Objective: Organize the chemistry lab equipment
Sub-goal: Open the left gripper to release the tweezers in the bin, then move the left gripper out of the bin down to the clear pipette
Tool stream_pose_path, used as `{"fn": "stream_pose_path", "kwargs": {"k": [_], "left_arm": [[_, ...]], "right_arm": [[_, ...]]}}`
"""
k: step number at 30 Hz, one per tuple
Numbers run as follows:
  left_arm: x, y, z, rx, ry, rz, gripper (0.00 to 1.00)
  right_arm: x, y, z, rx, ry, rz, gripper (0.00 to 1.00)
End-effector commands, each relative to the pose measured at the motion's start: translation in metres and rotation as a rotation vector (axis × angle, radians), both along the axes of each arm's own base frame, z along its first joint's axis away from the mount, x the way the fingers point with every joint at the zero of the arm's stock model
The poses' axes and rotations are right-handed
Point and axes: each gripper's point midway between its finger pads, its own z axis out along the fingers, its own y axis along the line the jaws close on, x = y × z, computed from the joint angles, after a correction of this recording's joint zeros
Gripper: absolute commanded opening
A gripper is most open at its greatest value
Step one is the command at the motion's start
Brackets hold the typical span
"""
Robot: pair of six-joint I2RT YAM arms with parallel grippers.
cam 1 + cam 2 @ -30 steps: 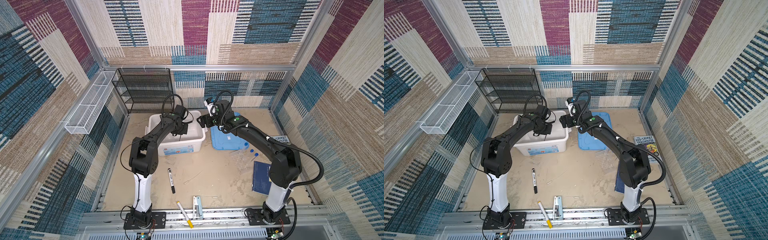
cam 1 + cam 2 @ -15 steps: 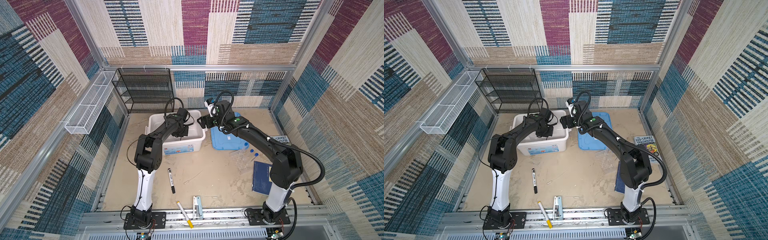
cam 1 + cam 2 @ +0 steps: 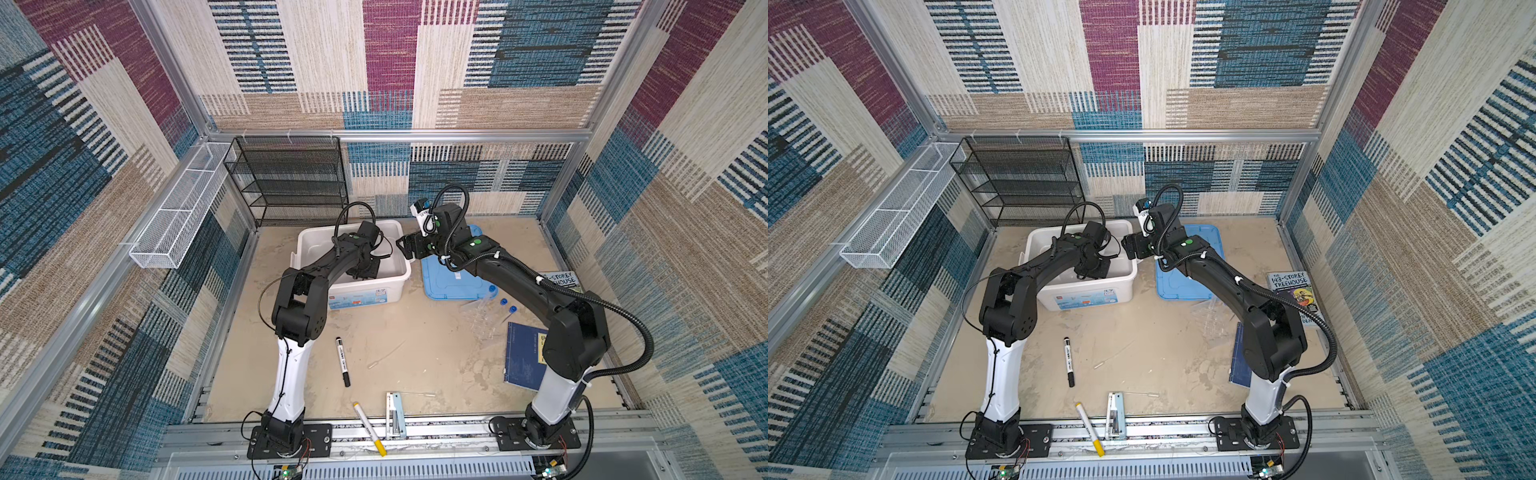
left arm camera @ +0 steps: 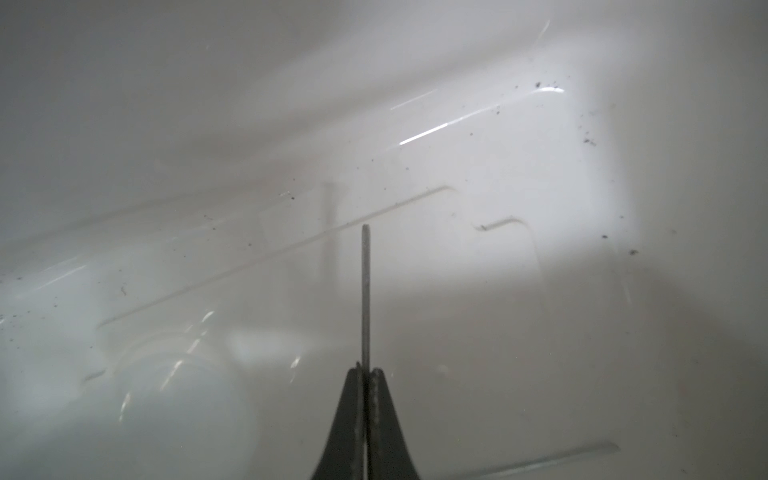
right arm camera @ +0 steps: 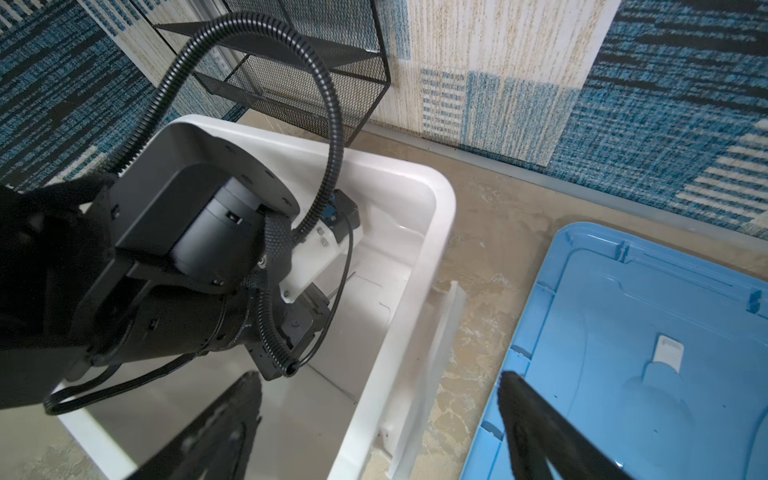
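- The left pincer [image 4: 365, 374] is down inside the white bin [image 3: 361, 297]. It is clenched on a thin rod [image 4: 365, 291], which sticks straight out past its tips, just above the bin floor.
- The right pincer [image 3: 405, 247] hangs released with its jaws wide apart, grasping nothing. It is over the bin's right rim, between the bin and the blue lid [image 3: 453, 286] that lies flat on the counter [image 3: 415, 332].
- Three blue-capped test tubes [image 3: 503, 301] are by the clear tube rack [image 3: 482, 322], just in front of the lid. Whether they sit in the rack cannot be told.
- Two thin clear rods lie loose on the counter. One [image 3: 384, 355] is mid-counter near the black marker [image 3: 343, 361], and the other [image 3: 415, 394] is close to the front edge.
- The yellow-tipped marker [image 3: 369, 428] lies across the front rail.
- A blue book [image 3: 521, 357] lies beside the right arm's base, and an illustrated book [image 3: 1291, 291] lies by the right wall.
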Motion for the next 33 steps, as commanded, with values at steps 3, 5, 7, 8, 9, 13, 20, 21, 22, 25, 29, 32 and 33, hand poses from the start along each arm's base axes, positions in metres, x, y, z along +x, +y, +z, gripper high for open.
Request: {"fn": "stream_pose_path", "kwargs": {"k": [3,5,7,8,9,13,20,21,22,25,29,32,33], "left_arm": [[0.002,0.001,0.003,0.004,-0.013,0.006,0.14],[0.002,0.0,0.006,-0.002,-0.019,0.0,0.2],[0.003,0.0,0.009,-0.003,-0.021,0.001,0.24],[0.002,-0.001,0.012,-0.007,-0.025,0.001,0.26],[0.003,-0.001,0.015,-0.011,-0.032,0.003,0.28],[0.003,-0.003,0.033,-0.037,-0.059,0.006,0.37],[-0.008,-0.008,0.1,-0.141,-0.161,0.011,0.49],[-0.011,-0.01,0.109,-0.169,-0.174,0.008,0.53],[-0.016,-0.012,0.12,-0.201,-0.19,0.001,0.59],[-0.036,-0.017,0.151,-0.277,-0.227,-0.025,0.77],[-0.072,-0.015,0.184,-0.367,-0.268,-0.046,0.96],[-0.108,-0.012,0.201,-0.411,-0.295,-0.103,0.95],[-0.121,-0.013,0.203,-0.429,-0.294,-0.132,0.93]], "right_arm": [[0.0,-0.003,0.011,0.006,-0.041,-0.006,0.91],[-0.002,-0.004,0.012,0.006,-0.043,-0.008,0.91],[-0.003,-0.005,0.013,0.008,-0.044,-0.009,0.91],[-0.004,-0.005,0.014,0.011,-0.045,-0.01,0.91],[-0.005,-0.006,0.014,0.011,-0.045,-0.011,0.9],[-0.008,-0.009,0.02,0.016,-0.054,-0.014,0.91],[-0.019,-0.014,0.041,0.038,-0.085,-0.01,0.91],[-0.023,-0.014,0.045,0.04,-0.095,0.005,0.92],[-0.027,-0.014,0.049,0.04,-0.107,0.021,0.92],[-0.041,-0.018,0.059,0.04,-0.129,0.053,0.96],[-0.073,-0.015,0.052,0.03,-0.095,0.178,0.99],[-0.09,-0.028,0.038,0.015,-0.057,0.16,0.99],[-0.096,-0.032,0.035,0.016,-0.054,0.157,0.99]]}}
